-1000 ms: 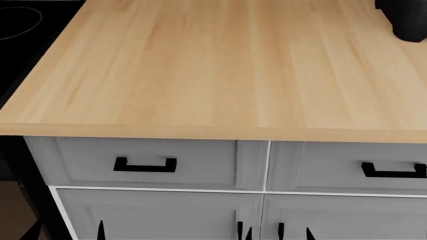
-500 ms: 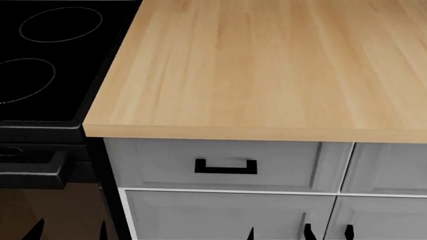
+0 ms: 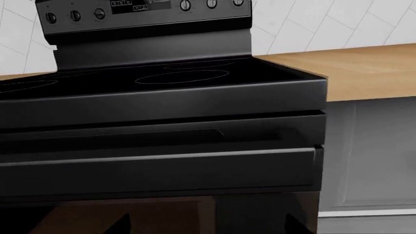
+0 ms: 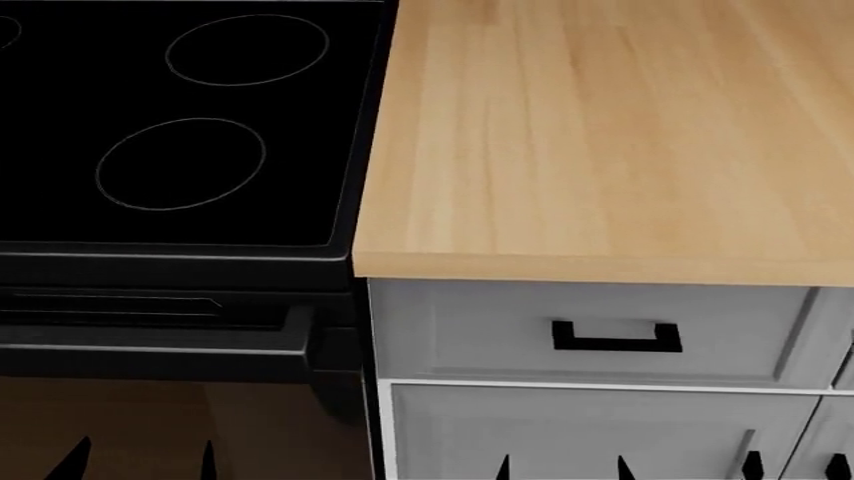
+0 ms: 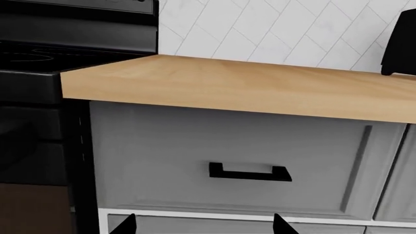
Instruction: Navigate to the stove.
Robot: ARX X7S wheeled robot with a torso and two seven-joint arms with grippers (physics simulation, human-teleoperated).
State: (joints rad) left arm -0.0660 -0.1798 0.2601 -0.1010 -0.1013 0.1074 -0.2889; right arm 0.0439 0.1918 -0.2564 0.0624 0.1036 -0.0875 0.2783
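The stove (image 4: 180,110) is a large black range with a glossy glass top and thin grey burner circles, filling the left half of the head view. Its bar handle (image 4: 147,350) runs across its front. It fills the left wrist view (image 3: 162,102), close in front of my left gripper (image 3: 208,226). It shows at the edge of the right wrist view (image 5: 39,63). My left gripper (image 4: 138,462) is open and empty, in front of the stove. My right gripper (image 4: 562,468) is open and empty, facing the grey cabinet in its wrist view (image 5: 205,225).
A wooden counter (image 4: 601,130) adjoins the stove on the right, over grey drawers with black handles (image 4: 617,337). A black object (image 5: 402,44) stands on the counter further right. White tiled wall (image 5: 273,29) lies behind. The stove's knob panel (image 3: 143,9) rises at its back.
The view has slid left along the counter. The stove has come from the left edge to fill the left half of the head view. The black object on the counter left the head view.
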